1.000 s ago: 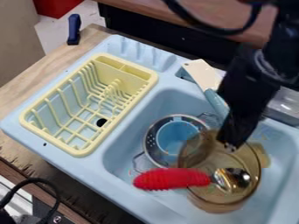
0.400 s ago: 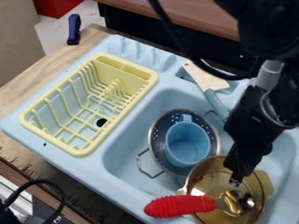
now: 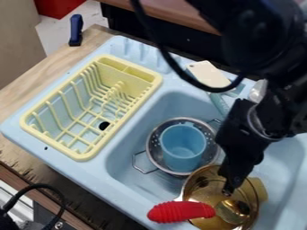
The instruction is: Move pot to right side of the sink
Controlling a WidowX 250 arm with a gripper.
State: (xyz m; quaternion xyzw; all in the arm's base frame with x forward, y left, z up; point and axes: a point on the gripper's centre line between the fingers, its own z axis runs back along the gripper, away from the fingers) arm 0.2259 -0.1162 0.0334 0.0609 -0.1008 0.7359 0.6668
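Low over the amber pot with the gripper

Slanting down from the top right on the black arm (image 3: 264, 36), with the gripper (image 3: 228, 192) over the mouth of the amber pot (image 3: 190, 186). Cannot tell how far open, nor whether clasping the pot or nothing.

For the pot, look in the basin of the light-blue sink (image 3: 87, 168), to the right of the colander and toward the sink's near edge. Across the pot's left rim, find the spoon (image 3: 180, 212), lying with its red handle outward and its metal bowl over the pot.

Between rack and pot, also in the basin, find the metal colander (image 3: 153, 155), with wire handles on both sides and the blue cup (image 3: 183, 155) inside.

On the left part of the sink unit, see the pale-yellow dish rack (image 3: 36, 131). By the sink's far edge, see the cream-and-blue utensil (image 3: 208, 75), handle slanting toward the basin. Near the far left corner of the wooden surface (image 3: 18, 108), see the dark-blue clamp (image 3: 75, 30), upright.
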